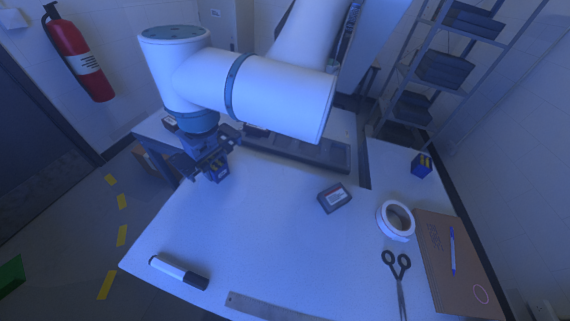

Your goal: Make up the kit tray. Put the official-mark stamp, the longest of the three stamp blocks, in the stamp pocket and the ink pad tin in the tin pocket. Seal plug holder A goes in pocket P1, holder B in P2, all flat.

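My gripper (216,167) is down at the table's far left edge, around a small blue seal plug holder (218,169) with yellow plugs. Its fingers are closing on the holder. A second blue holder (421,165) stands on the right side of the table. The ink pad tin (334,197), dark with a red and white label, lies flat near the table's middle. The dark kit tray (305,149) lies along the far side, largely hidden behind my arm. A stamp block (170,122) shows at the tray's left end, partly hidden.
The table's left edge runs just beside my gripper. A marker (178,272) and a steel ruler (270,310) lie near the front edge. A tape roll (395,220), scissors (398,275) and a brown notebook (452,260) with a pen fill the right front.
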Tool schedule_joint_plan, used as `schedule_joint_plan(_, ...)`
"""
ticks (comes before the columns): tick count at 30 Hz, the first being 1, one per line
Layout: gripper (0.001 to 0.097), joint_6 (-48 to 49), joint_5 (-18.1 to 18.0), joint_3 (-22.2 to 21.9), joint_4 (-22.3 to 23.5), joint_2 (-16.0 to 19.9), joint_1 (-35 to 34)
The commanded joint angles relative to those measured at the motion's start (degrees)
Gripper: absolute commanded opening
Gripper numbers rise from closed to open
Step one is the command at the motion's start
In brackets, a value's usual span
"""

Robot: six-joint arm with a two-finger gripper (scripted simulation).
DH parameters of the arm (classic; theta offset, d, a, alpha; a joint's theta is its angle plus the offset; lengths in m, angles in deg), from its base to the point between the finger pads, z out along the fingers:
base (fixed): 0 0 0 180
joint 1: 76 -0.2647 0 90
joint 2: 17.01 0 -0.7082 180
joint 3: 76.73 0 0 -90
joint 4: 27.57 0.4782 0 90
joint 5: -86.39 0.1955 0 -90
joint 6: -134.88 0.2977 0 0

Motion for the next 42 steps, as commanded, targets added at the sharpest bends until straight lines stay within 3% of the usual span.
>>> schedule_joint_plan(1, 0.0453, 0.0, 0.0, 0.0, 0.0, 0.0, 0.0)
schedule_joint_plan(22, 0.0033, 0.0, 0.0, 0.0, 0.0, 0.0, 0.0)
schedule_joint_plan(42, 0.0033, 0.0, -1.3, 0.9, 0.0, -0.6, 0.0)
